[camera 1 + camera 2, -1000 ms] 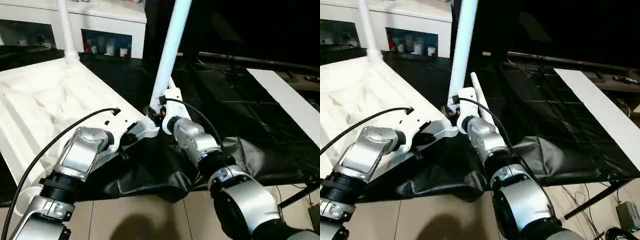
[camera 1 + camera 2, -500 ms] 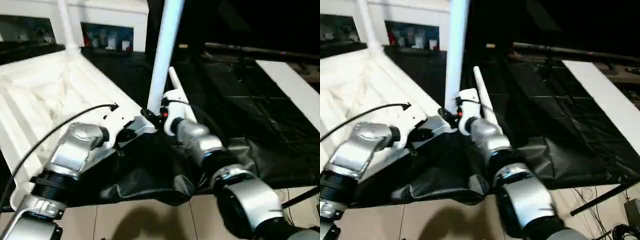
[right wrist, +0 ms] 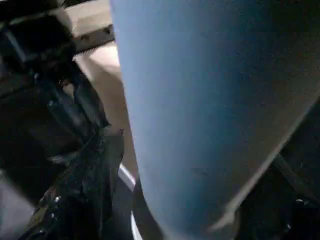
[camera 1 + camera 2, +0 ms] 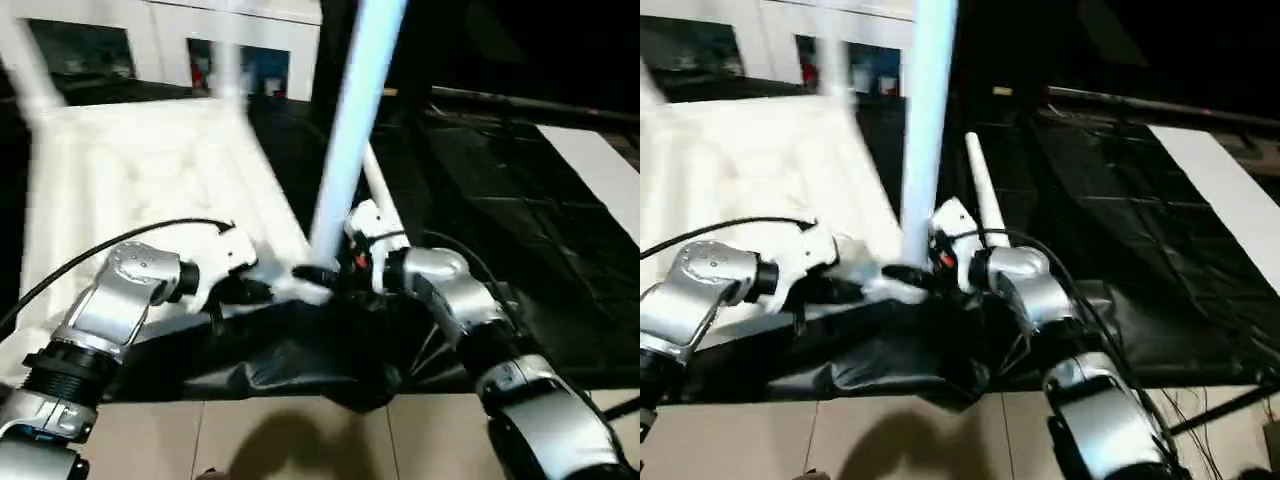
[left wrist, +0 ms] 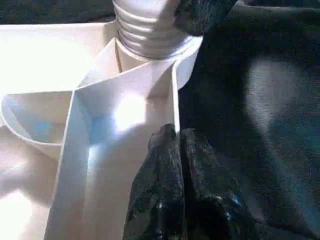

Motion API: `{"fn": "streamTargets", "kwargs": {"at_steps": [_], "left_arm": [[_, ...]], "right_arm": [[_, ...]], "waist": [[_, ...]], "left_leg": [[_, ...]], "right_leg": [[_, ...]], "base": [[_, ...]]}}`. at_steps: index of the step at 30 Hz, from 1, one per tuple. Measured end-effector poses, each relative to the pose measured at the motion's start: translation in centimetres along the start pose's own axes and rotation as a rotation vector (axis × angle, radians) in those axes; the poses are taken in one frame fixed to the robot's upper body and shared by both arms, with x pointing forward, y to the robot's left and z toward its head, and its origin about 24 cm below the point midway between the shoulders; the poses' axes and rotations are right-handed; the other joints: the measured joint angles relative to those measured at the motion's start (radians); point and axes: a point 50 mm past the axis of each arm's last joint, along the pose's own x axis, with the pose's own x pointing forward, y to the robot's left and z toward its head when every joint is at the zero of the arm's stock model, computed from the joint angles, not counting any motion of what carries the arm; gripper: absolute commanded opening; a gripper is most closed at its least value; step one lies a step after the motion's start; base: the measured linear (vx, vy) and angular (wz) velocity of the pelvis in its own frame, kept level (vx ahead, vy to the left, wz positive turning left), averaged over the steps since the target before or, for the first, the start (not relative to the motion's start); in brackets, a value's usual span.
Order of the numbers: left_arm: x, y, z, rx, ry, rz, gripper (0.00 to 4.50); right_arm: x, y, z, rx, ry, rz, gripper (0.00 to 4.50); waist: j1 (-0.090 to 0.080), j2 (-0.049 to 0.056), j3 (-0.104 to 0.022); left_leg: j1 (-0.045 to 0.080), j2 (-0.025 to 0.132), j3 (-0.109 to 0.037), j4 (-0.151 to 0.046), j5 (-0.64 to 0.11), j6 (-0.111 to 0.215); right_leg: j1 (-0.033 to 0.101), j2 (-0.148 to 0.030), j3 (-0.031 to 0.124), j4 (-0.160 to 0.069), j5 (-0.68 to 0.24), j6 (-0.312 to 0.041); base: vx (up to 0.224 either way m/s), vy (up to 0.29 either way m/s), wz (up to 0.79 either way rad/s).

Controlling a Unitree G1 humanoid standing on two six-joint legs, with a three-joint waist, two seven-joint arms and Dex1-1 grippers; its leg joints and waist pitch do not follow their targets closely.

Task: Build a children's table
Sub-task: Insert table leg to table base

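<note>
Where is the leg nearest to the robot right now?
The leg stands upright in the tabletop's near corner socket, centre of the head view, between both claws.

Silver jointed forearms (image 4: 125, 300), black cables (image 4: 90, 255), white wrists, black fingers (image 5: 175, 190).

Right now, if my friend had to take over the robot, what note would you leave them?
Left gripper: shut, fingers pinching the tabletop's rim wall near the corner socket.
Right gripper: at the base of the near leg; whether it grips the leg is unclear.
The tabletop lies upside down, ribs up, on the black-sheeted worktable.
Done: the near leg stands upright in its corner socket, and two more legs rise at the far corners.
Left: check the near leg is seated firmly, fit any leg still missing, then turn the table over.
</note>
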Motion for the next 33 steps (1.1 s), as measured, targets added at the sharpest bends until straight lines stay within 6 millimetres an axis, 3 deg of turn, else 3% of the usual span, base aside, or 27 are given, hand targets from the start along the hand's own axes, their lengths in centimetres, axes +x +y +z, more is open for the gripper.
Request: {"fn": "streamTargets", "kwargs": {"at_steps": [6, 9, 17, 26, 30, 33], "left_arm": [[0.1, -0.3, 0.0, 0.019, -0.011, -0.049, 0.00], [0.0, -0.1, -0.2, 0.025, -0.009, -0.061, 0.00], [-0.1, 0.1, -0.2, 0.031, -0.009, -0.069, 0.00], [-0.2, 0.2, -0.5, 0.029, -0.005, -0.066, 0.00], [0.3, 1.0, -0.5, -0.011, -0.009, 0.027, 0.00], [1.9, 1.6, -0.1, -0.083, -0.038, 0.155, 0.00]], "right_arm": [[-0.7, 0.3, -0.8, -0.014, 0.033, 0.026, 3.35], [-0.9, 0.3, -0.8, -0.027, 0.046, 0.039, 3.35], [-0.8, 0.4, -0.8, -0.022, 0.046, 0.047, 2.70], [-0.6, 0.5, -1.0, 0.010, 0.034, 0.035, 2.66], [0.6, 0.2, -1.6, 0.094, -0.013, -0.140, 2.66], [1.8, -0.8, -1.7, 0.170, -0.027, -0.368, 2.65]], "waist": [[0.000, 0.008, 0.006], [0.000, 0.009, 0.006], [0.000, 0.009, 0.006], [0.000, 0.009, 0.006], [-0.005, 0.008, 0.006], [-0.014, 0.008, 0.006]], "left_leg": [[0.000, 0.001, -0.001, 0.000, 0.002, 0.001], [0.000, 0.001, -0.001, 0.000, 0.003, 0.000], [0.000, 0.001, -0.001, 0.001, 0.003, 0.000], [0.000, 0.001, -0.001, 0.003, 0.004, 0.001], [0.002, 0.002, -0.001, 0.006, 0.002, -0.005], [0.004, 0.003, -0.001, 0.007, 0.004, -0.009]], "right_leg": [[0.000, 0.000, 0.000, 0.003, 0.000, 0.000], [0.000, 0.000, -0.001, 0.003, 0.000, 0.000], [0.000, 0.000, -0.001, 0.004, 0.001, 0.000], [0.000, 0.000, -0.001, 0.006, 0.001, 0.000], [0.003, 0.001, 0.000, 0.011, 0.002, -0.002], [0.004, 0.001, 0.000, 0.012, 0.006, -0.004]], "base": [[0.000, 0.000, 0.00], [0.000, 0.000, 0.00], [0.000, 0.000, 0.00], [0.000, 0.000, 0.00], [0.000, 0.000, 0.00], [-0.036, -0.005, -0.02]]}}
